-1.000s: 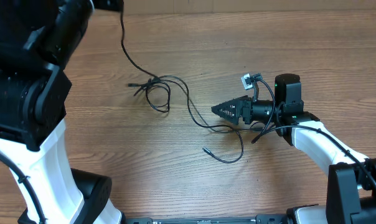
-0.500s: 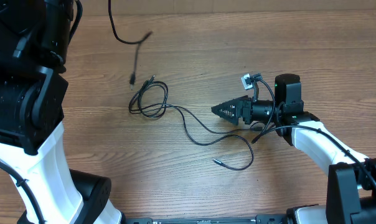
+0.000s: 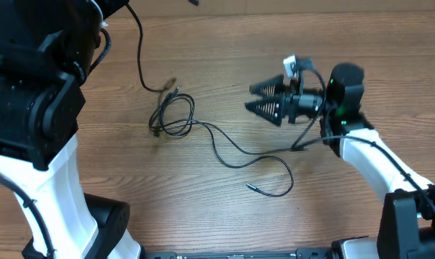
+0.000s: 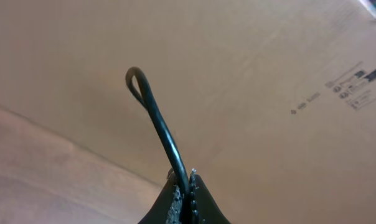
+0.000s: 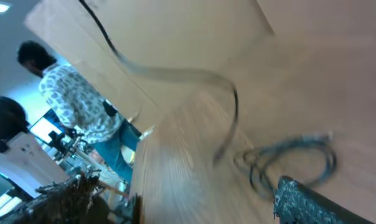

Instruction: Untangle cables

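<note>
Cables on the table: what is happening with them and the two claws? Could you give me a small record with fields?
Left gripper: shut on the lifted cable, pinched just below a bend
Right gripper: open, holding nothing, to the right of the cables
Looped cable: lies on the table, tail trailing to the right
Tangle: lifted cable's lower end hangs close to the loop; contact unclear

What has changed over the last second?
The left gripper, shut on one cable, pulled it out of the tangle; its free end now dangles beside the second cable. The right gripper swung toward the far edge of the table, open and empty. The second cable shifted early, then lay unchanged.
</note>
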